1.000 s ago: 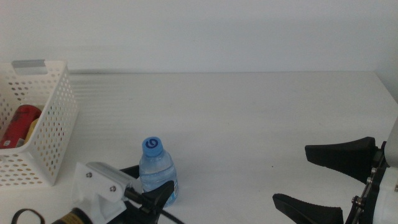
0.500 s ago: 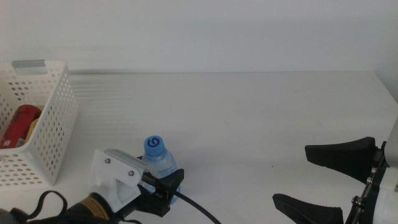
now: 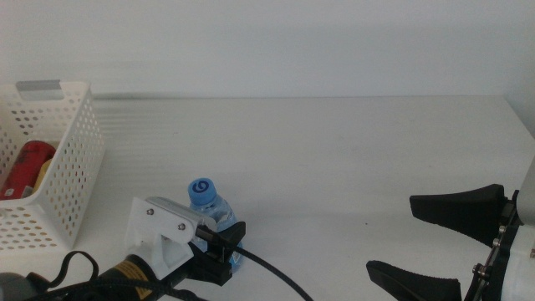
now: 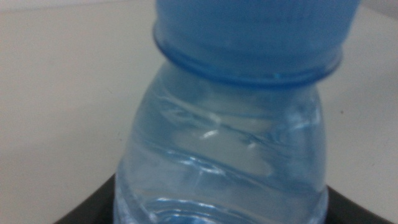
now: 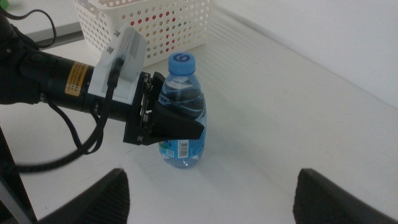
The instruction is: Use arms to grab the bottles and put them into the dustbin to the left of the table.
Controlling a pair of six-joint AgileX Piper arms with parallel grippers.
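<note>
— What changed?
— The left tool (image 5: 171, 121) has pushed farther in, clenched around the water bottle (image 3: 211, 209) standing on the tabletop (image 3: 334, 159); right tool (image 3: 435, 242) waits spread.
— The dustbin (image 3: 71, 159)?
— Holds the red can (image 3: 25, 167).

Very little writing can be read. The small water bottle's (image 5: 182, 112) blue cap (image 3: 201, 191) carries a dark blue swirl mark, like a spiral or a rounded letter, seen in the middle and right wrist views. A barcode sits low on the bottle's label (image 5: 185, 148), its digits too small to read. The left arm's yellow sticker (image 5: 76, 77) bears dark print, too blurred to make out. The red can (image 3: 25, 168) in the white dustbin (image 3: 71, 159) shows no legible lettering.
</note>
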